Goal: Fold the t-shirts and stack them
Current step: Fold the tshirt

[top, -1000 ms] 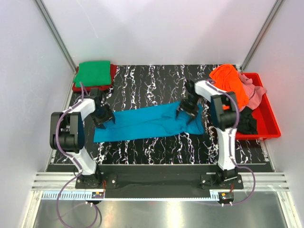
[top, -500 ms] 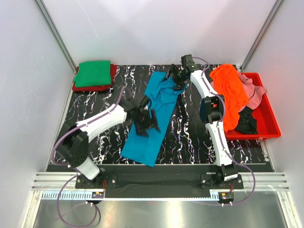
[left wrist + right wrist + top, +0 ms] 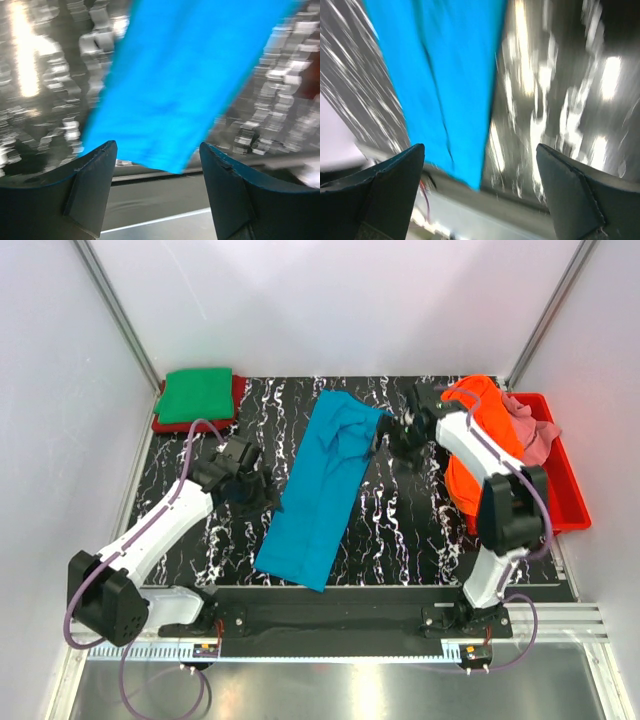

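The teal blue t-shirt (image 3: 322, 487) lies as a long strip on the marbled black table, running from the far middle to the near edge. It also shows in the left wrist view (image 3: 185, 85) and the right wrist view (image 3: 445, 75). My left gripper (image 3: 258, 493) is open and empty just left of the strip's middle. My right gripper (image 3: 392, 442) is open and empty just right of the strip's far end. A folded green shirt (image 3: 196, 394) lies on a folded red one (image 3: 238, 392) at the far left. Orange (image 3: 488, 430), pink (image 3: 530, 432) and black (image 3: 520, 502) shirts are heaped at the right.
The red plastic bin (image 3: 565, 495) stands at the right edge of the table and holds the heap. White walls close in left, right and back. A metal rail runs along the near edge.
Both grippers have let go of the teal shirt and drawn back to its sides. The shirt, turned from crosswise to lengthwise, now lies rumpled at its far end.
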`<state>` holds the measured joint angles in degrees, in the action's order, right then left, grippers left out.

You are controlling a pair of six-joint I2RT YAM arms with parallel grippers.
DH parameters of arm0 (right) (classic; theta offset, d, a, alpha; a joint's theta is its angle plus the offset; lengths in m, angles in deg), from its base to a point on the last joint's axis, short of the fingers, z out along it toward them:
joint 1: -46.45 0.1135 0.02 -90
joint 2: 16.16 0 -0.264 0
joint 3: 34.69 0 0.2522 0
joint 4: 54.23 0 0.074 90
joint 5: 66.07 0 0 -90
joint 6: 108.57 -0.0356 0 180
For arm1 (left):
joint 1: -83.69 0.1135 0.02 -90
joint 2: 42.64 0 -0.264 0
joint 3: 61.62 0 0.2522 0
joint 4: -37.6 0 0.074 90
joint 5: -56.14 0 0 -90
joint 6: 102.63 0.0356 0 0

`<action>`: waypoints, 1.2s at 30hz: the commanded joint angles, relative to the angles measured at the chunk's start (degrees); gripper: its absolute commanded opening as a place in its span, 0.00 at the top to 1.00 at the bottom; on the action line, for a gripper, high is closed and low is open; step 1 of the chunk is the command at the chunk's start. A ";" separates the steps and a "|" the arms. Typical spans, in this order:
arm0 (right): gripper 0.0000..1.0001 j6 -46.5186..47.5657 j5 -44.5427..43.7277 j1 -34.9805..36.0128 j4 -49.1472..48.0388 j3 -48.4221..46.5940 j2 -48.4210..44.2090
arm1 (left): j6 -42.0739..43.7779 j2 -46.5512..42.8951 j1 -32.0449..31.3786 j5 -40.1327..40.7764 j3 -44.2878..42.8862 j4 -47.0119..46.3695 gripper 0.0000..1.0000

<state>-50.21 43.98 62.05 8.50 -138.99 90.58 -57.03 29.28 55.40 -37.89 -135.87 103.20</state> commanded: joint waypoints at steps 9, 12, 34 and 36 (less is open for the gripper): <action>0.08 -22.31 5.61 24.03 -23.38 37.01 -17.63 | 9.68 -4.60 5.53 5.97 8.54 -2.17 0.33; 0.10 -28.62 4.38 30.71 -30.23 40.26 -15.26 | 11.26 -5.30 6.93 4.74 10.30 -2.53 0.34; 0.67 -45.70 -8.80 44.00 -38.78 48.17 -10.84 | 2.31 -13.39 7.64 -5.28 22.95 -6.39 0.45; 0.70 -46.23 -9.15 43.99 -38.77 48.70 -12.08 | 1.87 -13.65 7.20 -5.63 24.44 -8.15 0.46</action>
<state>-95.30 41.25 105.56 -32.88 -92.40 80.06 -52.90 15.77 63.00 -40.99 -112.79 99.07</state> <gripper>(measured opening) 0.310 0.547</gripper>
